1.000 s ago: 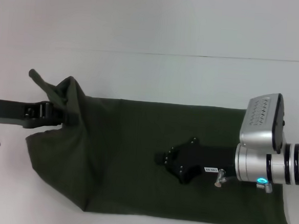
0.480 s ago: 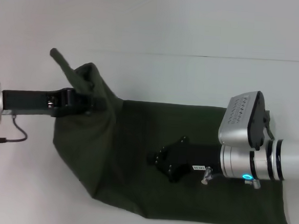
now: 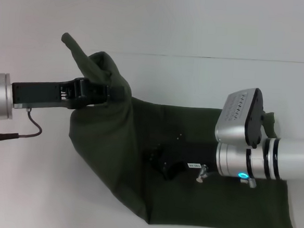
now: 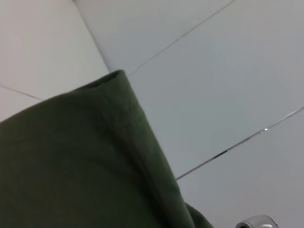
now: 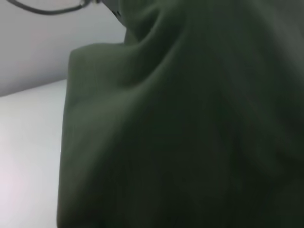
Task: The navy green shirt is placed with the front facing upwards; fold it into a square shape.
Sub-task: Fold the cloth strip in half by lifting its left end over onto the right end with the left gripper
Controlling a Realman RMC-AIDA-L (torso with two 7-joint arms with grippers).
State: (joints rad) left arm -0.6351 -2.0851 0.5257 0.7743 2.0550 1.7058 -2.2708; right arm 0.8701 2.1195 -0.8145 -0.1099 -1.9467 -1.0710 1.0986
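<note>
- The head camera is looking forward and down on the white desk (image 3: 174, 21) from well above both tools.
- Each wrist camera is sitting very near the navy green shirt (image 3: 138, 160), cloth filling most of the right frame and about a third of the left.
- All three are sharing that cloth.

Bright, even, near-shadowless light; soft focus throughout, right wrist close-up heavily blurred.
</note>
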